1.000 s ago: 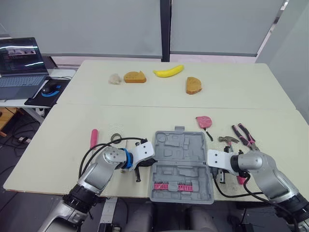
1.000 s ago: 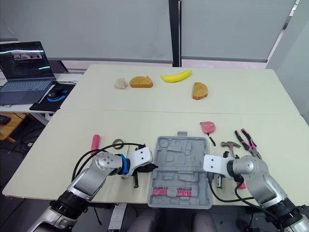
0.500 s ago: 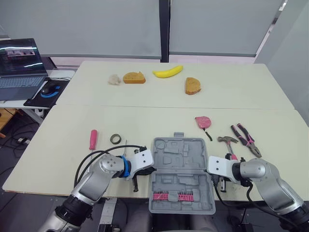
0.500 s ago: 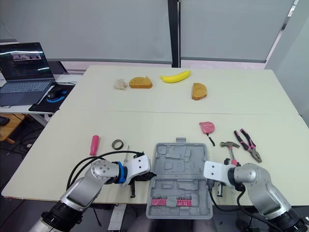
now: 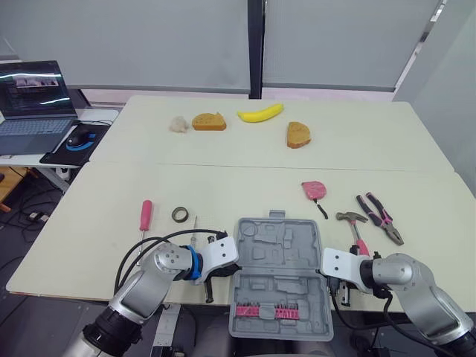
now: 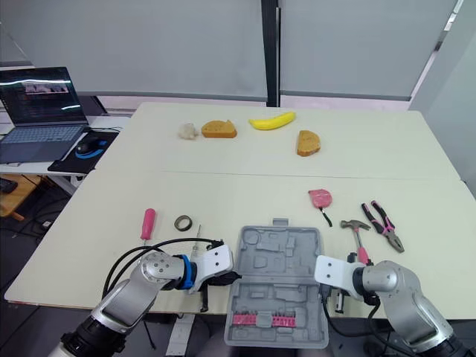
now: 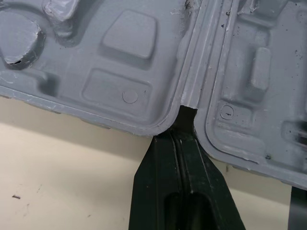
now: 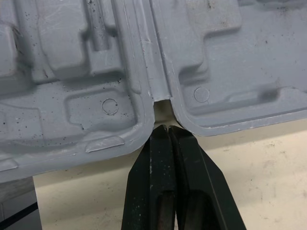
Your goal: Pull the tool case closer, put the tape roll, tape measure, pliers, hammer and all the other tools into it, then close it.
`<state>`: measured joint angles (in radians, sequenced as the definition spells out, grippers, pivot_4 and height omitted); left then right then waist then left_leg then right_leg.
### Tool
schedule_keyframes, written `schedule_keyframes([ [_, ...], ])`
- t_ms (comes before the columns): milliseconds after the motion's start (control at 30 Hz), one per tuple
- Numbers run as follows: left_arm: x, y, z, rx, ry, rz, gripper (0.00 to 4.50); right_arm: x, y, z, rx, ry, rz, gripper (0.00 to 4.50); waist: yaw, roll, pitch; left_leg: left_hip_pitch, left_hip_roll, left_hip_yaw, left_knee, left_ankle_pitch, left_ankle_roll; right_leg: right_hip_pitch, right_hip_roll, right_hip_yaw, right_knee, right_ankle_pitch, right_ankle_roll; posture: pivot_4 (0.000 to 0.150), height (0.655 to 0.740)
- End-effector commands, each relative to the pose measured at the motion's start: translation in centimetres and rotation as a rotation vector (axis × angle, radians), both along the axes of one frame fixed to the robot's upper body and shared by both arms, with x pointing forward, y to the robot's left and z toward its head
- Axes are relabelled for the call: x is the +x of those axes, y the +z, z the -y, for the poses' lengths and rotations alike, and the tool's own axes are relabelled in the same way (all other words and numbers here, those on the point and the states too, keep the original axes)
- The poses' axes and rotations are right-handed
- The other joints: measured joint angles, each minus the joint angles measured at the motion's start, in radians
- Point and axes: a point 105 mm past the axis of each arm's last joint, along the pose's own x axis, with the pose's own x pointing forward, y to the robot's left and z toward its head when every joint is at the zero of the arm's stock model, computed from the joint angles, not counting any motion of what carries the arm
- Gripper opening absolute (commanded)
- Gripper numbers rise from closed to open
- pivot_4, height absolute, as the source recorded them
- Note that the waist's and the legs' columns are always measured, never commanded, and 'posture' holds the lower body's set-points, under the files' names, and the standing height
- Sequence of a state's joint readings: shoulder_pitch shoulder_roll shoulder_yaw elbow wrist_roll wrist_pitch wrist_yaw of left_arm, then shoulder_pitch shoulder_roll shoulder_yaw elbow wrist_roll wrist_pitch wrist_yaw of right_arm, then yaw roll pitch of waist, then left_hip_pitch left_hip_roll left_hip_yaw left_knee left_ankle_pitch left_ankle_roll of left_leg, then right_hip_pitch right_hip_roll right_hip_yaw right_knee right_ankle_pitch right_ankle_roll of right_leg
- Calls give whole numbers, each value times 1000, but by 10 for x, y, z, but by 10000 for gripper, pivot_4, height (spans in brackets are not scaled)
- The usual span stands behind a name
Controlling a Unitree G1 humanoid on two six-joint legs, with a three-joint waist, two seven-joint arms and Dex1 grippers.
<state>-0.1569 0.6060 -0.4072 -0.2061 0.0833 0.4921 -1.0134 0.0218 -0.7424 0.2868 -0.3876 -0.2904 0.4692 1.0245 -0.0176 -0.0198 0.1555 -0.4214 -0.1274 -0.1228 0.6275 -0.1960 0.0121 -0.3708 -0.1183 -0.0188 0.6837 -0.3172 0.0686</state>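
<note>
The tool case (image 5: 279, 260) is matt plastic (scuffed).

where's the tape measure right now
In the left eye view the pink tape measure lies right of centre on the table, just beyond the open tool case's far right corner, with the hammer and pliers to its right.

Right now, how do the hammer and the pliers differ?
The hammer has one pink handle, pointing toward the near edge; the pliers have two pink-and-black handles, pointing away. The hammer lies nearer the tool case; the pliers farther right. Both rest on the table, outside it.
</note>
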Motion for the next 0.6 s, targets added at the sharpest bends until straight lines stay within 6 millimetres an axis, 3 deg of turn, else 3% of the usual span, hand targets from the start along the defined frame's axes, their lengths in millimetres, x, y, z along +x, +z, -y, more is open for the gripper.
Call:
schedule_keyframes([
  [33,-19,-6,18,-26,-85,-45,0,-9,2,-18,60,62,-21,198,0,0,0,1,0,0,0,0,0,1,0,0,-1,0,0,1500,7400],
  [367,-16,-7,16,-20,-74,-47,0,-10,0,-13,59,35,-27,198,5,0,0,1,0,0,0,-1,0,2,0,0,-2,0,0,1500,7400],
  [600,-9,-7,1,8,-40,-30,0,-2,-1,5,24,-12,2,198,9,0,0,1,0,0,0,-1,0,2,0,0,-2,0,0,1500,7400],
])
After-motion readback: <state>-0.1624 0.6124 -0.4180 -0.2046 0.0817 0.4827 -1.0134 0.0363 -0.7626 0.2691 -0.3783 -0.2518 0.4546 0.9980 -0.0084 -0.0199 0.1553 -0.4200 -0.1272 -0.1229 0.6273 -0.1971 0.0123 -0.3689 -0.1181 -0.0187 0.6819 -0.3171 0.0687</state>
